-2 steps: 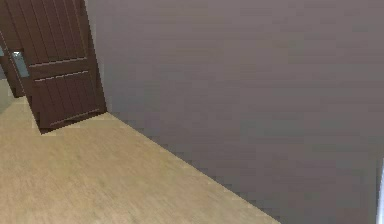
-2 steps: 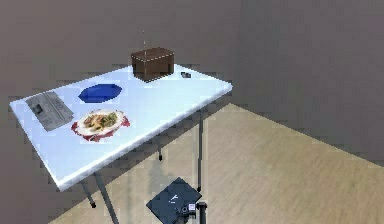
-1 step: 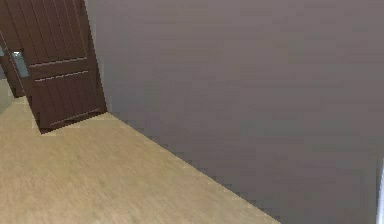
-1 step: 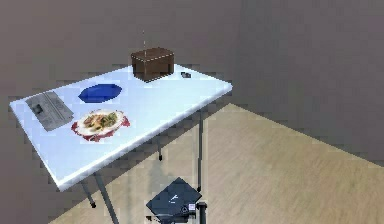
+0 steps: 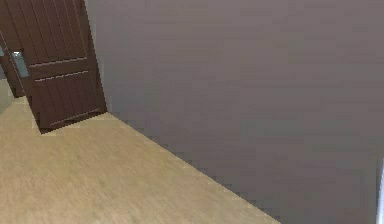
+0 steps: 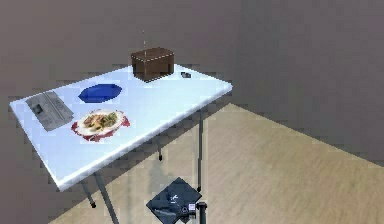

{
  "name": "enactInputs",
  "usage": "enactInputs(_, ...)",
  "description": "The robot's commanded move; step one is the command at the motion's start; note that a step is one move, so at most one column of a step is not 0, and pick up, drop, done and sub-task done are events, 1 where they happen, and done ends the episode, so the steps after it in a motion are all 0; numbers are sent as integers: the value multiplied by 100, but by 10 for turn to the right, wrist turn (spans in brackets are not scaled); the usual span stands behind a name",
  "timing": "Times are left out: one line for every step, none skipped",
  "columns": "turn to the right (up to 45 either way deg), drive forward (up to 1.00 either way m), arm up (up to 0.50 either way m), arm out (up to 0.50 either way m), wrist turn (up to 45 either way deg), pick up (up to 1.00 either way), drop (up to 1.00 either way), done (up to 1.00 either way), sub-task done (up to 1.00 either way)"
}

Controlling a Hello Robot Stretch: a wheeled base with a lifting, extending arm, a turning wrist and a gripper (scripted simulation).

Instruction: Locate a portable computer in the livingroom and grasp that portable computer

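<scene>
So the pincer [image 6: 172, 201] sat at the bottom middle of the arm side view, a dark lump low down in front of the desk legs. I honestly couldn't make out its far end, so no telling if it had hold of anything.

Right above it was the white desk [image 6: 176, 100], running from the left edge toward the middle of the frame. Nearest on the top was a plate of food [image 6: 98, 123], and just behind that a blue dish [image 6: 100, 92]. At the desk's left end lay a flat grey slab [image 6: 46, 106] with darker marks on it. That could be the portable computer, but at this size I couldn't say for sure. At the far end stood a brown box [image 6: 152, 64], with a small dark thing [image 6: 185, 74] just to its right.

In the forward view, a dark brown door [image 5: 62, 75] was upper left, a grey wall [image 5: 250, 100] ran across the rest, and the wooden floor [image 5: 90, 180] was lower left.
</scene>
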Motion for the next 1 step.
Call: enactInputs(0,0,0,0,60,0,0,0,0)
